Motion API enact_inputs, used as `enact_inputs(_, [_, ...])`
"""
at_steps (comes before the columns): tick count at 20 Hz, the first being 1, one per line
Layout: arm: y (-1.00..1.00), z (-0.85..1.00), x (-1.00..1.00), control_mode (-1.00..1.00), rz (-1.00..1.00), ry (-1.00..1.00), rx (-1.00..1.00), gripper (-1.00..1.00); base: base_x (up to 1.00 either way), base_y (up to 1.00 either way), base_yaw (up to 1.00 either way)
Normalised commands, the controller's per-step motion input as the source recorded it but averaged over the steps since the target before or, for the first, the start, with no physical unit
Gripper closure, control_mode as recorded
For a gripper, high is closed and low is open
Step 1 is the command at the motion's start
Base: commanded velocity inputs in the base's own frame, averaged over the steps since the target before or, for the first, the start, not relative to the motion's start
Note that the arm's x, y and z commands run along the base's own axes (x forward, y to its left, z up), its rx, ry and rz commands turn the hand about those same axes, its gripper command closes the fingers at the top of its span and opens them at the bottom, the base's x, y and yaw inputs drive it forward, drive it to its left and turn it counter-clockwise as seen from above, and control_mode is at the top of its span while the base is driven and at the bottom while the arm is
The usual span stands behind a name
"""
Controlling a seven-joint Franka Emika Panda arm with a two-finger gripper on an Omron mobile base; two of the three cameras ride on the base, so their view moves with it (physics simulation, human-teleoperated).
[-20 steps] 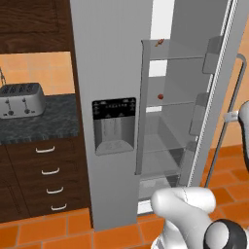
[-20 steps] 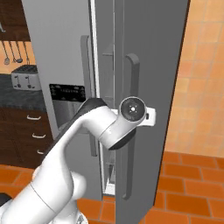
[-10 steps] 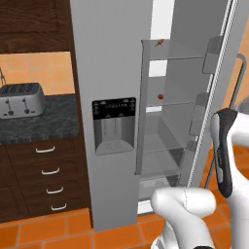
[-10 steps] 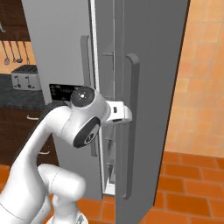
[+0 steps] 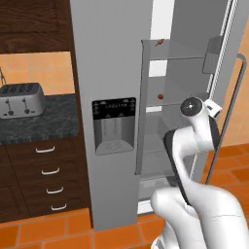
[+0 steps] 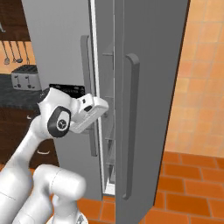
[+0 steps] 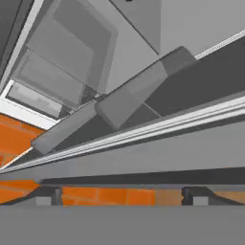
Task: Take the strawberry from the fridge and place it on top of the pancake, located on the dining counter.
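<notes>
The strawberry (image 5: 160,96) is a tiny red dot on a middle shelf inside the fridge (image 5: 112,87), whose right door (image 6: 144,87) is swung open; it looks small, light and soft, so I think it would squash if squeezed hard and could roll away, and the best place to hold it is gently around its fat middle. The gripper (image 7: 122,195) has its two dark fingertips (image 7: 45,196) spread wide apart with nothing between them; it sits at about middle-shelf height by the open door, apart from the strawberry.
</notes>
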Motion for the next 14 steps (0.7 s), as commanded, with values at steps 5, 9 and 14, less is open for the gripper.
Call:
enact_inputs(5, [0.13, 0.0, 0.69, -1.0, -0.27, 0.39, -0.29, -1.0, 0.0, 0.0, 0.0])
enact_inputs(9, [-0.02, -0.14, 0.5, -1.0, -0.19, 0.13, -0.09, -1.0, 0.0, 0.0, 0.0])
enact_inputs(14, [-0.24, -0.27, 0.66, -1.0, -0.03, 0.0, -0.04, -1.0, 0.0, 0.0, 0.0])
